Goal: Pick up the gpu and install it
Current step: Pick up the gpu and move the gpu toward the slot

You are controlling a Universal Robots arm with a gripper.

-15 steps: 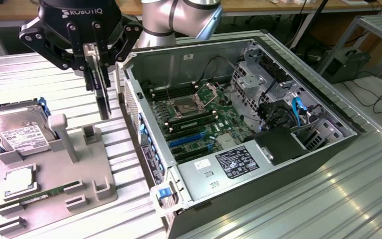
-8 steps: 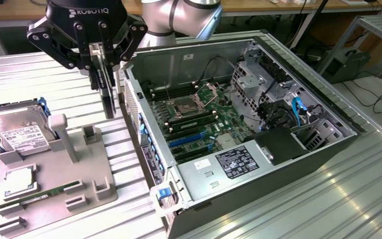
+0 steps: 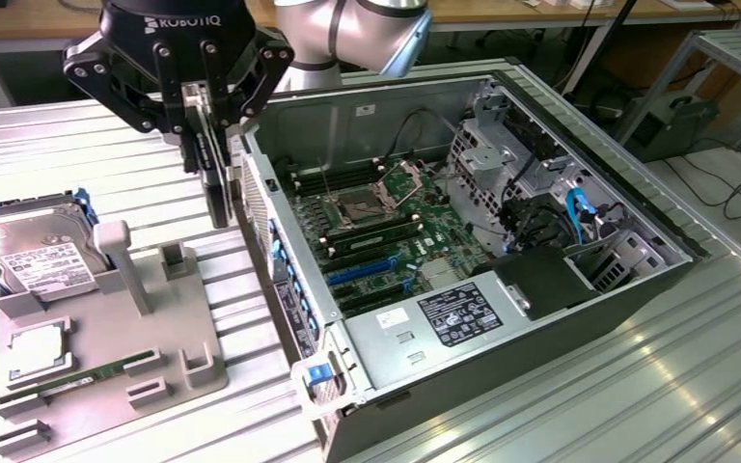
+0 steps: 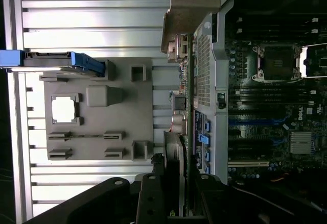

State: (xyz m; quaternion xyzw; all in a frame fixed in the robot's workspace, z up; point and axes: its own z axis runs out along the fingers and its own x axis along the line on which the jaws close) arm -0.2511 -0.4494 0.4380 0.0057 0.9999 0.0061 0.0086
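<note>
Black gripper (image 3: 212, 137) clamps thin flat gpu (image 3: 220, 200)

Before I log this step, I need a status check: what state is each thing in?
pincer: shut on gpu.
gpu: hanging on edge beside computer case.
computer case: open, side panel off.
processor socket: cover plate flipped open.
hard drive: parked in grey fixture.
memory stick: lying in grey fixture.
</note>
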